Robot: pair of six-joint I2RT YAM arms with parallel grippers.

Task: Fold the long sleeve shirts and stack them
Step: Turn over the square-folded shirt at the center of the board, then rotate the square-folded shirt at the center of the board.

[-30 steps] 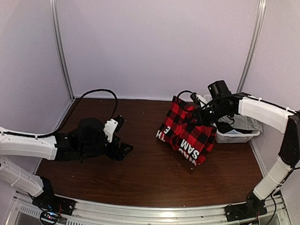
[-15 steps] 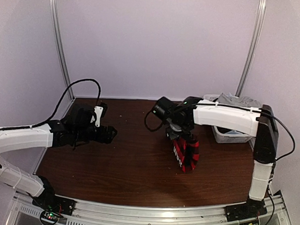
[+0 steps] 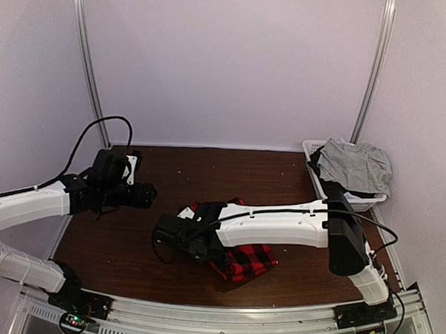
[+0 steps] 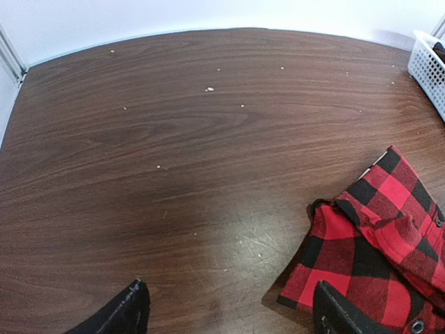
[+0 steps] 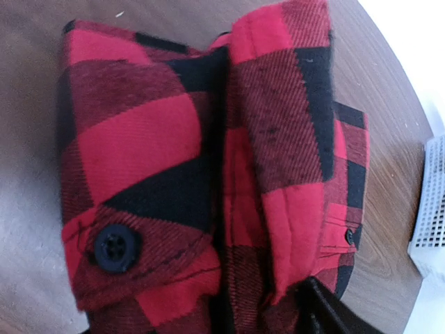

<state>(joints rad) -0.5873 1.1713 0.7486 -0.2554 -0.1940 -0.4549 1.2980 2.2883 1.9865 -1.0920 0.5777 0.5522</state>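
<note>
View from the room, over a dark wooden table [image 3: 282,177]. The left gripper [image 3: 146,195] hovers above bare wood with its fingers [image 4: 131,312] spread wide and nothing between them. The red-and-black checked shirt [image 4: 379,250] lies crumpled on the table ahead of these fingers and off to their right, apart from them. The right arm reaches across the table, so that the right gripper [image 3: 172,237] sits low over the same shirt [image 3: 245,260], at the end of the heap nearer the left arm. In the right wrist view the checked cloth [image 5: 139,139] fills almost all the space in front of the fingers, folded on itself, with a cuff and its black button [image 5: 117,247] close by. Only part of one dark finger [image 5: 327,313] shows at the bottom edge, against the cloth, but these fingers are opening, not pinching the fabric. A white mesh basket [image 3: 312,157] holding grey cloth [image 3: 356,165] stands well beyond both grippers, at the far right.
</note>
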